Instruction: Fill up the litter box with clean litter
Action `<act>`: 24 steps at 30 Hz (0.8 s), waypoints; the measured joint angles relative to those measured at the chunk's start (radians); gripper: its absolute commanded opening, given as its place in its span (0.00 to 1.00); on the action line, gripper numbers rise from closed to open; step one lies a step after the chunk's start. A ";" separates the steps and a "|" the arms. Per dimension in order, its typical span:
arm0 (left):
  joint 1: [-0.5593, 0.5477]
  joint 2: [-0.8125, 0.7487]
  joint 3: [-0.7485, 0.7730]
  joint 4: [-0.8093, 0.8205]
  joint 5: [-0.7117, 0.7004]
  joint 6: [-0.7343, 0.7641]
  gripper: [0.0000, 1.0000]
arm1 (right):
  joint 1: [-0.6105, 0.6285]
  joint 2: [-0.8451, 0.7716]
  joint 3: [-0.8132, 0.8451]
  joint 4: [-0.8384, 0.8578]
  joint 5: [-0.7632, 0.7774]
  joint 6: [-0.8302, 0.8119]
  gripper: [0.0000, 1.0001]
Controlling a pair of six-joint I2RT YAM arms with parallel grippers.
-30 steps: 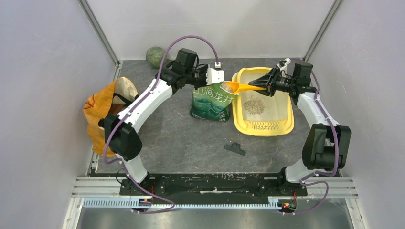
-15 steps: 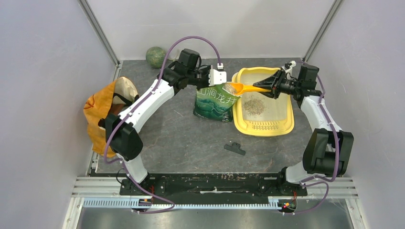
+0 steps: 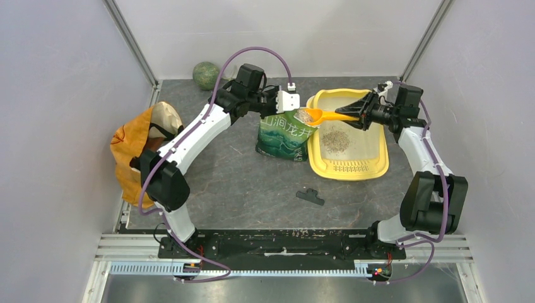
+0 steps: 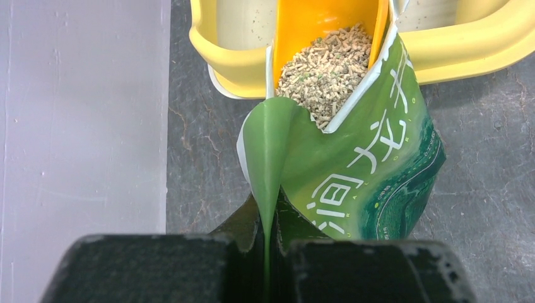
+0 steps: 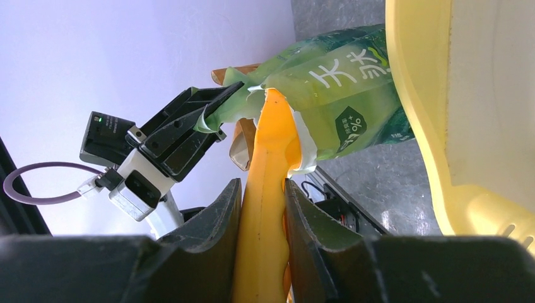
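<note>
The yellow litter box [image 3: 378,165] lies at the back right with a small pile of clean litter [image 3: 336,141] in its basin. My left gripper [image 3: 275,104] is shut on the top edge of the green printed pouch [image 3: 285,136] and holds its mouth open beside the box [image 4: 227,60]. My right gripper [image 3: 361,112] is shut on the handle of the orange scoop [image 3: 328,116]. The scoop's bowl [image 4: 315,25] sits at the pouch mouth, full of grey-beige granules [image 4: 325,66]. In the right wrist view the scoop handle [image 5: 265,208] runs between my jaws toward the pouch [image 5: 340,95].
An orange-yellow bag [image 3: 129,151] leans at the left edge. A green ball [image 3: 205,74] rests at the back wall. A small black part [image 3: 310,196] lies on the table in front of the pouch.
The pouch and my left gripper shifted slightly right toward the box. The scoop stayed at the pouch mouth loaded with granules, and my right arm drew back a little to the right.
</note>
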 measured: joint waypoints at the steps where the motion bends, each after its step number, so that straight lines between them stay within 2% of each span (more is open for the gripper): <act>1: 0.000 0.000 0.000 0.000 0.000 0.000 0.02 | 0.000 0.000 0.003 -0.003 0.001 0.000 0.00; 13: 0.000 0.011 0.012 -0.004 -0.006 0.000 0.02 | 0.000 0.000 0.109 -0.143 0.026 -0.045 0.00; 24: -0.002 0.016 0.028 -0.021 -0.015 0.000 0.02 | -0.019 0.000 0.122 -0.165 0.004 -0.079 0.00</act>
